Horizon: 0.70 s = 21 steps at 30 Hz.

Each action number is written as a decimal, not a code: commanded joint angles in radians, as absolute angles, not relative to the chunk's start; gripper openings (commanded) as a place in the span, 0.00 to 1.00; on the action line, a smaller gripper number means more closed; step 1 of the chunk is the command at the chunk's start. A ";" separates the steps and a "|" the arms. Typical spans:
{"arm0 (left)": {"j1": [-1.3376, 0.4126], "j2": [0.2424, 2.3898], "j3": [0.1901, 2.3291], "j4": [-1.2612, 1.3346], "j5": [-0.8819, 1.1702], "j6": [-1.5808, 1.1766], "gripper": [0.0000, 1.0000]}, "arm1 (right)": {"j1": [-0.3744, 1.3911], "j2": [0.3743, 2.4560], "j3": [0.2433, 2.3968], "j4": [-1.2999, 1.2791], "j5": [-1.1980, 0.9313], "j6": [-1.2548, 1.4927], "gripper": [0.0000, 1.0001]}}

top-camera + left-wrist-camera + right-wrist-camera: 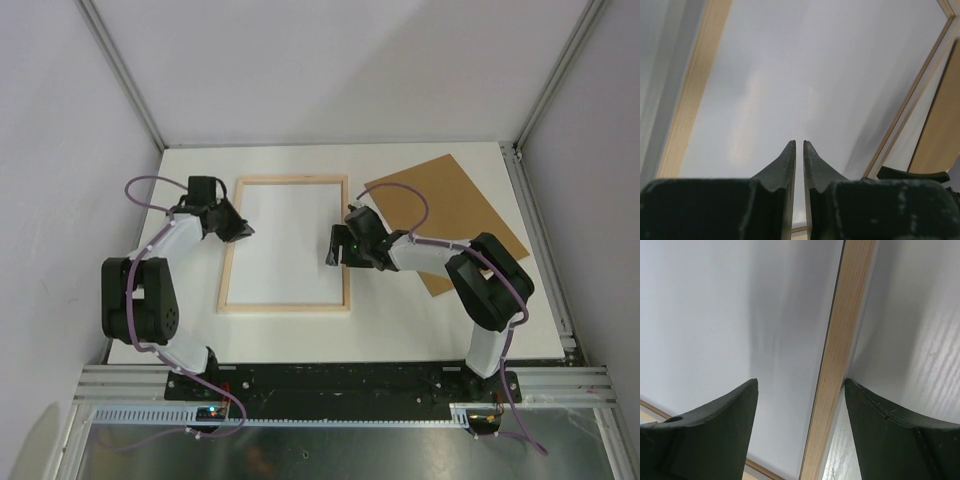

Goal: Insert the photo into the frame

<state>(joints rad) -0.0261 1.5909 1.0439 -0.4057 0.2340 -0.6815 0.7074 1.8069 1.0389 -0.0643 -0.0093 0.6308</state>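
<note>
At mid-table you see the frame [285, 304] lying flat, wood side up (a white sheet [285, 240] fills it). Your left gripper [240, 228] is almost closed, empty; your right gripper [335, 250] is spread apart, astride its right side.

Robotics lab test cell. White table [400, 330] boxed in by plain white panels [340, 60] on aluminium posts [120, 70]. Left arm [150, 290] and right arm [490, 280] bolted to an aluminium rail [340, 380] along the table's near edge. Slotted cable duct [300, 415] and loose purple cables [140, 185].
</note>
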 commanded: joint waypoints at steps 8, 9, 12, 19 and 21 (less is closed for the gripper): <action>-0.056 1.512 1.082 -0.396 0.348 -0.661 0.20 | 0.640 1.705 1.137 -0.229 0.067 0.584 0.79; -0.067 1.512 1.085 -0.396 0.354 -0.665 0.21 | 0.617 1.674 1.137 -0.248 0.081 0.580 0.80; -0.137 1.518 1.107 -0.393 0.362 -0.679 0.22 | 0.532 1.613 1.137 -0.296 0.128 0.570 0.81; -0.371 1.606 1.193 -0.352 0.375 -0.742 0.27 | 0.254 1.579 1.110 -0.344 0.236 0.558 0.82; -0.435 1.637 1.221 -0.338 0.381 -0.759 0.28 | 0.197 1.584 1.102 -0.350 0.262 0.558 0.82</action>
<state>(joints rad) -0.3344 1.5894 1.1519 -0.3817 0.3439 -0.7113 0.2878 1.5963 1.1099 -0.2939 0.1627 0.5743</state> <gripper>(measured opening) 0.274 0.819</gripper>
